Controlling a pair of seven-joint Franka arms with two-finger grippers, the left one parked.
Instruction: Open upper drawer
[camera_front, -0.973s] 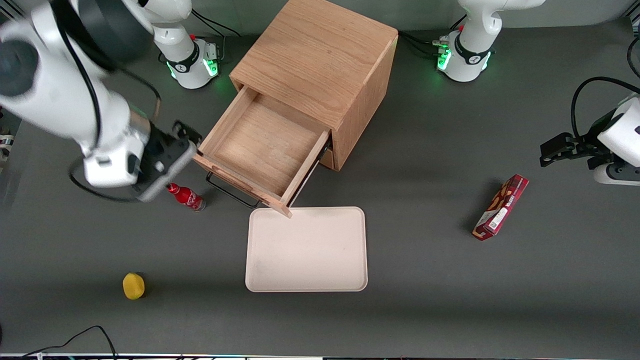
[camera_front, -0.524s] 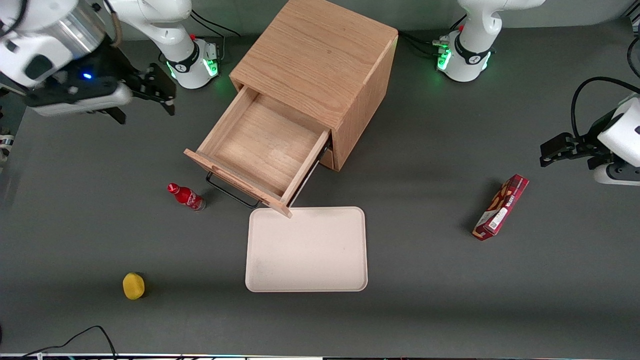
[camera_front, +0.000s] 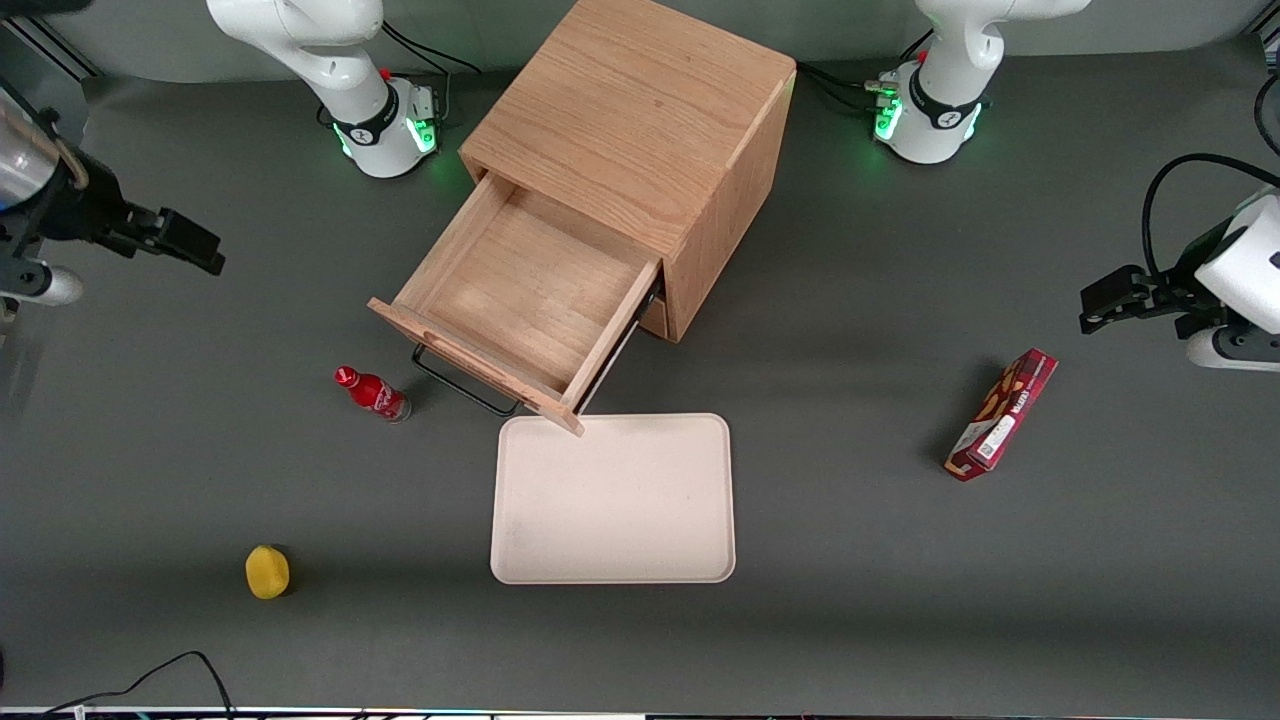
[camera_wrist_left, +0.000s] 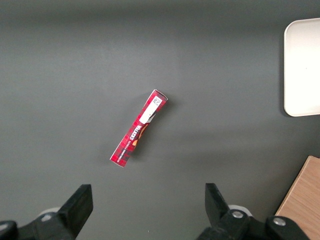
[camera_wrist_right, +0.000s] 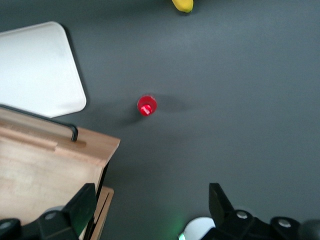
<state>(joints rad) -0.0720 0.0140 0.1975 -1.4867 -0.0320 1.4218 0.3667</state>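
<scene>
The oak cabinet (camera_front: 640, 130) stands at the middle of the table. Its upper drawer (camera_front: 520, 290) is pulled far out, and its bare-wood tray is empty. The black bar handle (camera_front: 465, 385) runs along the drawer front. The drawer's front corner (camera_wrist_right: 40, 165) and handle (camera_wrist_right: 50, 122) also show in the right wrist view. My right gripper (camera_front: 185, 240) hangs above the table, well away from the drawer, toward the working arm's end. It is open and empty (camera_wrist_right: 150, 210), with its fingers wide apart.
A small red bottle (camera_front: 372, 393) stands beside the drawer front and shows in the right wrist view (camera_wrist_right: 147, 105). A cream tray (camera_front: 612, 498) lies nearer the camera than the drawer. A yellow object (camera_front: 267, 571) lies near the front edge. A red box (camera_front: 1002, 414) lies toward the parked arm's end.
My right gripper has drawn back from the drawer front, rising and swinging toward the working arm's end of the table. The drawer stays open and has not moved.
</scene>
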